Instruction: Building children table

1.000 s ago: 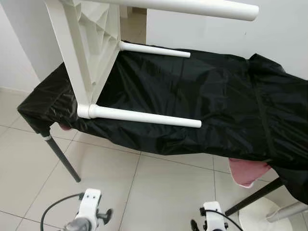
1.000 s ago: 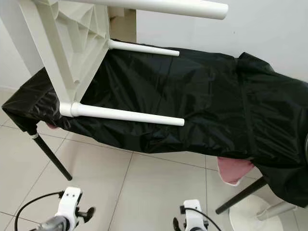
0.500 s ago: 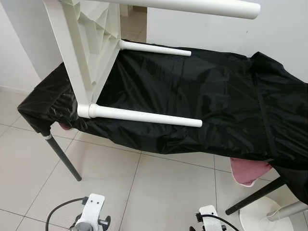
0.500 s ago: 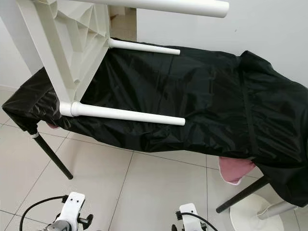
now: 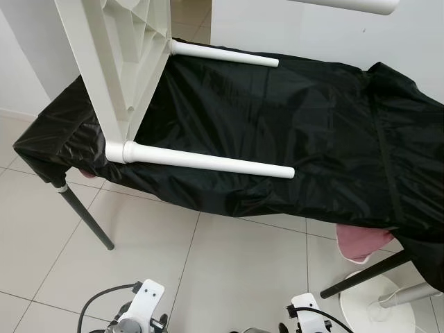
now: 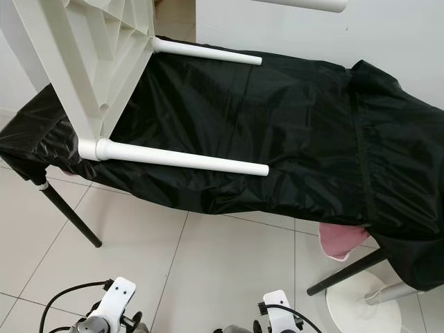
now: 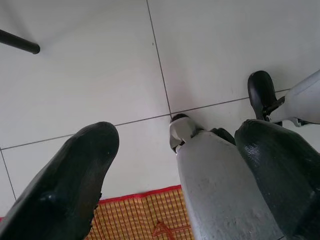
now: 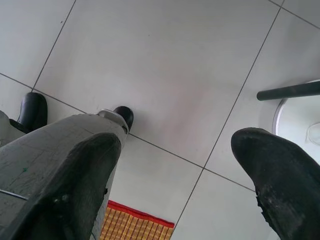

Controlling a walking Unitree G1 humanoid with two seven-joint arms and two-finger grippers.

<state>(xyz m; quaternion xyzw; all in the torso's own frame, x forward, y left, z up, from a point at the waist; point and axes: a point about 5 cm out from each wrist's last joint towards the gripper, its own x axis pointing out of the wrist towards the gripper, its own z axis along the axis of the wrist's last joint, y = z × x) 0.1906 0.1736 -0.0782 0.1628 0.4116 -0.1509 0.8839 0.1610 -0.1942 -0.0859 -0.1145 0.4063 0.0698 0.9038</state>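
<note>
The white children table [image 5: 118,76] lies tipped on the black tabletop [image 5: 312,132]. It looks light and stiff; grab a leg [image 5: 208,161]. Both tools, left tool [image 7: 170,165] and right tool [image 8: 175,170], hang low, spread wide, holding nothing.

The white plastic children's table [image 5: 118,62] lies tipped on its side in front of me on the black-covered worktop [image 5: 312,139], its ribbed underside facing me and to my right. Its legs are smooth white round tubes that stick out sideways to my right. The near leg [image 5: 208,161] runs level just above the worktop's front edge, plugged into a corner socket. A far leg [image 5: 225,55] lies along the back, and another leg [image 5: 347,4] juts out high above.
</note>
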